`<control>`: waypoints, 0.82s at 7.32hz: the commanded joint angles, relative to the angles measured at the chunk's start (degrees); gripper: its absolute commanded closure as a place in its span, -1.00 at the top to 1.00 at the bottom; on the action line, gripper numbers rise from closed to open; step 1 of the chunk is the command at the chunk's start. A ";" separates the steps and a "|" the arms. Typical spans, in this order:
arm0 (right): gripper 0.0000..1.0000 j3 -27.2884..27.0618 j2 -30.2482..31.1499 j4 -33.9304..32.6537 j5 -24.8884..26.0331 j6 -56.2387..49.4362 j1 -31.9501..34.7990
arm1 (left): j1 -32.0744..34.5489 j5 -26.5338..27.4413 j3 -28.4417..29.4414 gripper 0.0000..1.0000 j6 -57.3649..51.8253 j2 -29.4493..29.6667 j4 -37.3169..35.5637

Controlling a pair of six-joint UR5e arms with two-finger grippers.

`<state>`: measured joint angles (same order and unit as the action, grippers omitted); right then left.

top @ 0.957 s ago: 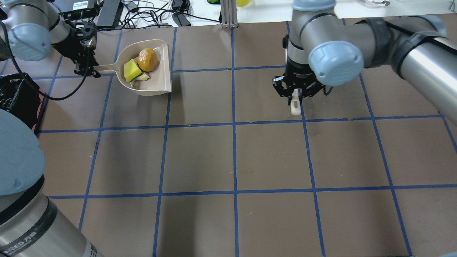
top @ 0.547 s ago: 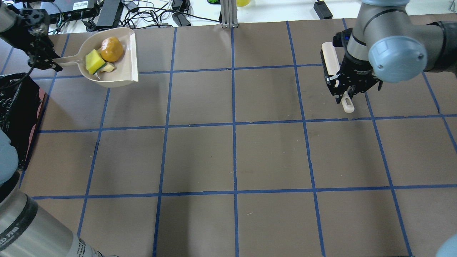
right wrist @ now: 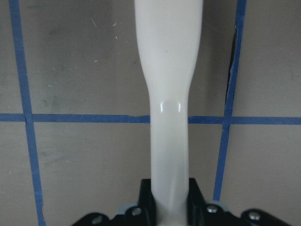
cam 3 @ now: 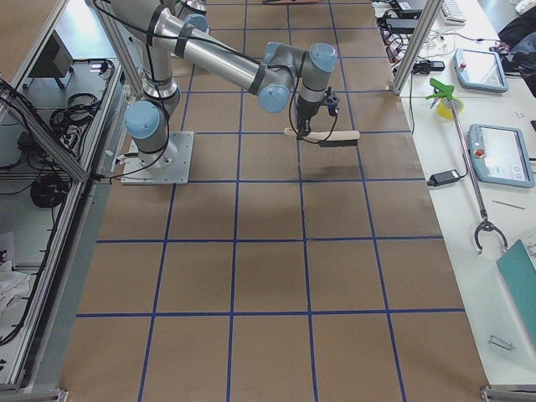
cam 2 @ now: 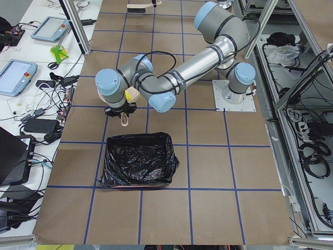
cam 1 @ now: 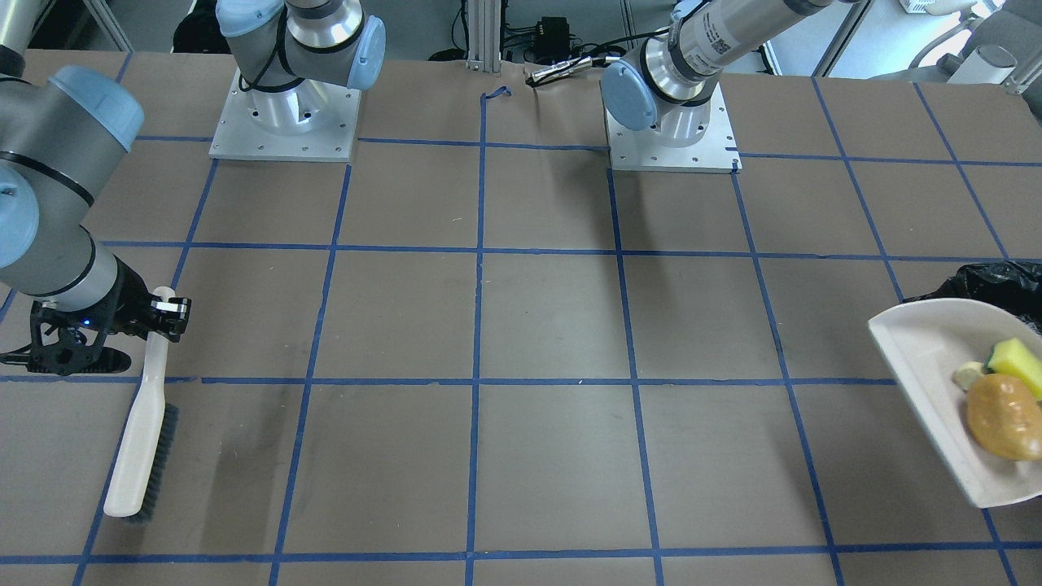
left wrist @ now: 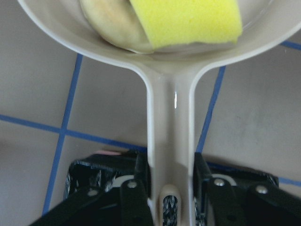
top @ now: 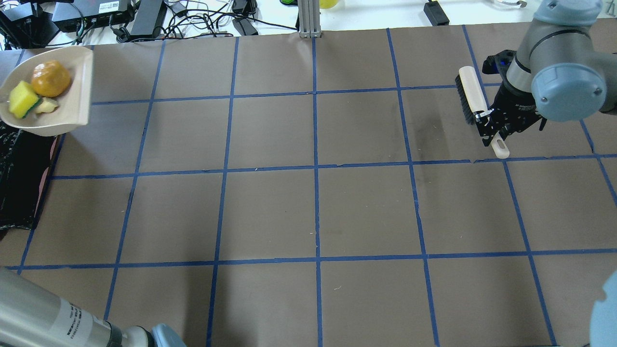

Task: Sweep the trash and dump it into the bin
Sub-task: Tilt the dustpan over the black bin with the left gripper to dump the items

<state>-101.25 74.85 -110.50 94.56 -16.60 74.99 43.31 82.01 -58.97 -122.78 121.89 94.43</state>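
Observation:
The beige dustpan (top: pixel 77 91) holds the trash: a golden-brown lump (top: pixel 50 78), a yellow sponge wedge (top: pixel 21 99) and a pale cream piece (top: pixel 46 104). The pan hangs level at the table's far left, over the far end of the bin (cam 2: pixel 138 166), a container lined with a black bag (top: pixel 19 178). My left gripper (left wrist: pixel 171 174) is shut on the dustpan handle (left wrist: pixel 170 122). My right gripper (top: pixel 496 126) is shut on the handle of a white brush (top: pixel 470 94), which hangs level at the far right. The brush also shows in the front view (cam 1: pixel 142 431).
Cables and power bricks (top: pixel 144 19) lie beyond the table's far edge. An aluminium post (top: pixel 308 19) stands at the far middle. The two arm bases (cam 1: pixel 667 122) are bolted on the robot's side of the brown, blue-taped table (top: pixel 313 212).
My left arm has carried the loaded dustpan leftward to the bin's edge. My right arm has moved right with the brush.

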 commanded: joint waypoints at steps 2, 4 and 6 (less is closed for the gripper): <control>-1.00 -0.35 -3.39 -2.08 0.62 -0.36 -4.05 | -11.56 3.58 6.48 -1.00 -12.08 2.29 0.67; -1.00 -0.61 -3.66 -2.08 0.80 -0.71 -4.15 | -13.69 8.30 8.25 -1.00 -13.80 6.31 -4.92; -1.00 -0.70 -4.19 -2.08 0.80 -0.80 -4.15 | -13.17 16.92 10.70 -1.00 -16.07 7.04 -6.28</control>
<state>-101.90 71.05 -112.58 95.35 -17.32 70.88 29.93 94.19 -49.89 -137.39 128.33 89.14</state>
